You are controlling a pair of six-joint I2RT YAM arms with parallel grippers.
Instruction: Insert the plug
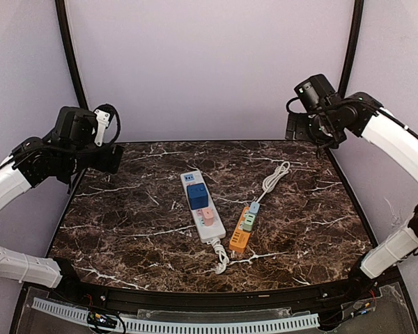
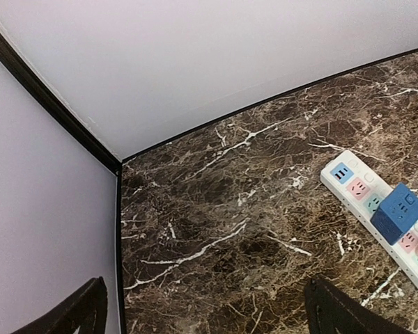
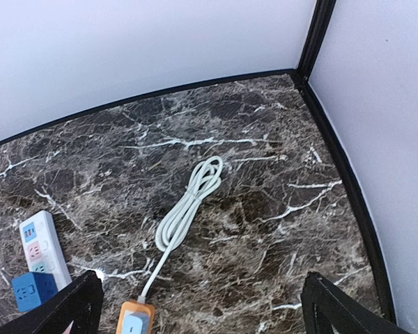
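The dark marbled surface (image 1: 125, 223) carries two socket strips lying side by side near its middle, both running from far to near.

The white strip (image 1: 202, 224) is the left one. A blue cube plug (image 1: 198, 196) is seated in it toward the far end, standing well above the strip's face. A pink plug (image 1: 207, 216) sits in the strip just on the near side of the cube. At the far end, beyond the cube, the left wrist view shows small blue, pink and teal socket faces with nothing in them. The strip's own white lead (image 1: 221, 259) lies bundled at its near end.

The orange strip (image 1: 240, 238) lies just to the right, tilted, close to the white one but apart from it. A green plug (image 1: 248, 221) sits in it, and a light blue block (image 1: 254, 207) sits just beyond that at the far end. From that far end a white cable (image 1: 275, 177) runs away to a folded coil on the far right part of the surface.

Both arms are raised at the far corners, well apart from the strips. The left fingers (image 2: 83, 313) stand wide apart with only bare surface between them. The right fingers (image 3: 70, 306) are likewise spread wide, holding nothing, with the coiled cable and the orange strip's far end in view between them.
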